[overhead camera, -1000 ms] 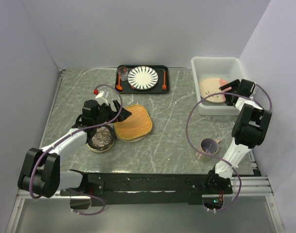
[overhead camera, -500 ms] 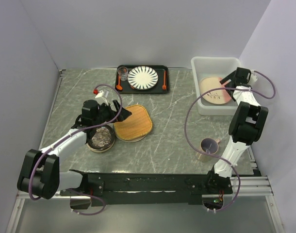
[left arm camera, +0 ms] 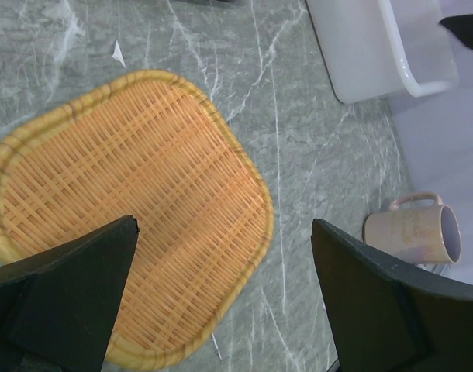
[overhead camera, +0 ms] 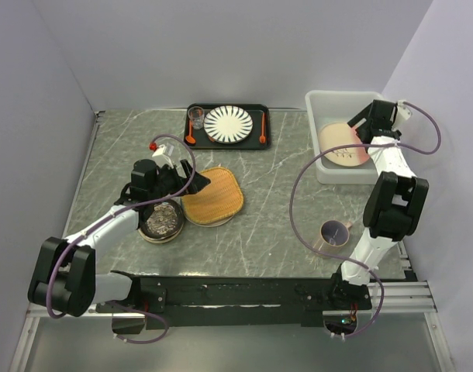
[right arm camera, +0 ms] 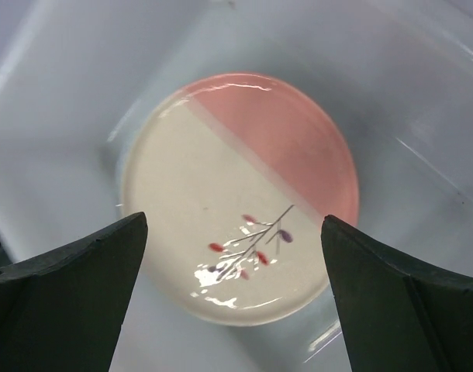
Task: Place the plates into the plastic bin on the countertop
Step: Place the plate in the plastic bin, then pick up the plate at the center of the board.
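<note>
Making out faint script on the side of the pink mug (left arm camera: 413, 236), too blurred for reading. Looking across the grey-green marble-look countertop (overhead camera: 275, 194) with its thin white veins, closed in by pale lilac walls (overhead camera: 221, 46) at the back and both sides. Finding at the far edge a black tray (overhead camera: 229, 146) bearing a striped white plate (overhead camera: 228, 122), a small glass (overhead camera: 196, 118) and two orange utensils (overhead camera: 262, 128). Holding the left gripper (left arm camera: 225, 232), jaws spread wide and gripping nothing, over the tan woven plate (left arm camera: 143, 194) lying near the middle of the counter, just beside the dark brown patterned plate (overhead camera: 161, 221). Holding the right gripper (right arm camera: 233, 225), jaws likewise wide apart and empty, above the plastic bin (overhead camera: 341, 95) at the far right corner, looking down on the cream and pink leaf-sprig plate (right arm camera: 198, 194) resting inside it. Seeing, against a second ago, the right gripper moved from over the bin's near right part toward its far side, with the arm stretching straighter. Keeping the left arm and every dish on the counter as before.
</note>
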You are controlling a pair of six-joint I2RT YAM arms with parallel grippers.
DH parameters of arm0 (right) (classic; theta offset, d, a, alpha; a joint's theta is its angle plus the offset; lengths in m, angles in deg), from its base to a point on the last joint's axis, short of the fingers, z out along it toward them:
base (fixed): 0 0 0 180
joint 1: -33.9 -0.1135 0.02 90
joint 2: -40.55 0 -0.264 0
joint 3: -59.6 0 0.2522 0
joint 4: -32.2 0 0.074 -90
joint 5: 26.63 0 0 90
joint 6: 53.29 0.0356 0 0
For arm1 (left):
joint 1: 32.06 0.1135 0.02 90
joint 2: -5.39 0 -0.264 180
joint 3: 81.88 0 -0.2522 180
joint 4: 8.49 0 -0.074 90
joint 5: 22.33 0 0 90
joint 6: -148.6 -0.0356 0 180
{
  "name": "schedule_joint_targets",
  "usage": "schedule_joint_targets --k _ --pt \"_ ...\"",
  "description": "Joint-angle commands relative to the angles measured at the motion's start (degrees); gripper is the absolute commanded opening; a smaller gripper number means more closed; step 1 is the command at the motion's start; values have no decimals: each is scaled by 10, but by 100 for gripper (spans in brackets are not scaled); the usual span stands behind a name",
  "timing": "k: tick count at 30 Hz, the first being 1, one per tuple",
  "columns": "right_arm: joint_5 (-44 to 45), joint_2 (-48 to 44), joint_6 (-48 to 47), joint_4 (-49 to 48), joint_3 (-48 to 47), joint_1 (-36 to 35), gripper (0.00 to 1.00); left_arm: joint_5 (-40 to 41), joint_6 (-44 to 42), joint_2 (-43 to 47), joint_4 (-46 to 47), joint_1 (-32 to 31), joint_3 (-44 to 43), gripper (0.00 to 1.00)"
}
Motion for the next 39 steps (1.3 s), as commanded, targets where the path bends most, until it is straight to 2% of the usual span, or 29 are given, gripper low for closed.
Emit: schedule_joint_targets --k 1,7,16,24,39 --pt "16 -74 -15 -32 4 -33 100 10 -8 -6 3 -1 -14 99" --pt "32 -116 -32 -37 6 -90 100 20 -8 -14 -8 -1 -18 99" --pt "-2 -143 -43 -37 10 -176 100 57 -6 -34 -35 -1 -35 99" --pt "-58 -121 -53 2 -6 -249 100 100 -2 -47 -66 -1 -47 99" --pt "-191 -54 -46 -1 40 -346 100 186 10 -68 -102 0 -56 99"
